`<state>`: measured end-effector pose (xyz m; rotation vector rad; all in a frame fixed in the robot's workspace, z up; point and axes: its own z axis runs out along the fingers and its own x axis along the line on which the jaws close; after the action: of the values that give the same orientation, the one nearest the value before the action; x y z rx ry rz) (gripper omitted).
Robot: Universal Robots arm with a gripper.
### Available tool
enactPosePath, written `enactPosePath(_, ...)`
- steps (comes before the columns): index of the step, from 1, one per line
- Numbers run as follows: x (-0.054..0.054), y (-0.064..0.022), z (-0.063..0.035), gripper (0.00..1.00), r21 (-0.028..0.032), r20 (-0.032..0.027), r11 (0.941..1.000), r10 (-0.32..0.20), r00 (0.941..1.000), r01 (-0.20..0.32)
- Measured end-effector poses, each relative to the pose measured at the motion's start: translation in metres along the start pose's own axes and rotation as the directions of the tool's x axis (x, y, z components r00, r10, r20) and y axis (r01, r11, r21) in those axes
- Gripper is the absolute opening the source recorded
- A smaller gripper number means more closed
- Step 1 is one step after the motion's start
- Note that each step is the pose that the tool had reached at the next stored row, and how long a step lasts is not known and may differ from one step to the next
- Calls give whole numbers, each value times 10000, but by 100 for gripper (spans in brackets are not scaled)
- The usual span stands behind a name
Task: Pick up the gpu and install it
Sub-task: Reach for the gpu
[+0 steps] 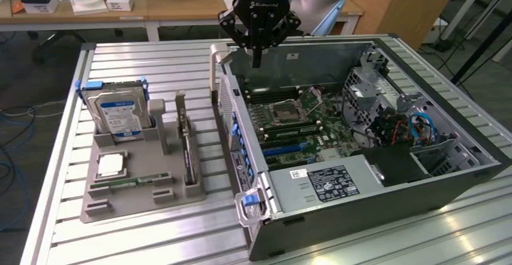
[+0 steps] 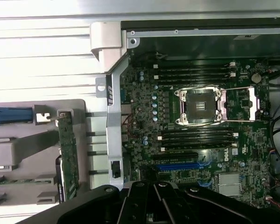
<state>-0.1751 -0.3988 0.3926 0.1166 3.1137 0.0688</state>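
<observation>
1. The gripper (image 1: 258, 58) is seen in the exterior view hanging over the far end of the open computer case (image 1: 384, 200), fingers pointed down. The fingers are drawn together to a single narrow tip and nothing is held between them.

2. The graphics card (image 1: 187, 154) is found outside the case, standing on its long edge in a slot of the grey holder (image 1: 128, 204) on the slatted table (image 1: 136, 61). It is not touched by the gripper and is well apart from it.

3. From the gripper, the card lies toward the exterior view's left and nearer to that camera, on the other side of the case's side wall. That wall stands between the two.

4. The card's long axis is judged to run roughly parallel to that side wall, from the far end of the holder toward its near end. Its thin top edge faces up.

5. In the wrist view the card (image 2: 68, 154) is seen edge-on as a narrow green strip beside the case wall, with the gripper (image 2: 154, 186) dark in the foreground over the motherboard (image 2: 144, 140).

6. The hard drive (image 1: 117, 114) stands upright in the same holder, further toward the exterior view's left than the card. An upright grey post of the holder lies between them.

7. The task is judged to be at its start: the card is not yet picked up, and the blue slot (image 2: 177, 165) on the motherboard is seen unoccupied.
</observation>
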Motion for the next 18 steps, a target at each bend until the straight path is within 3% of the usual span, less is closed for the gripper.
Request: enactPosePath(18,170,-13,-3,11,0,0,10000,0,10000,0)
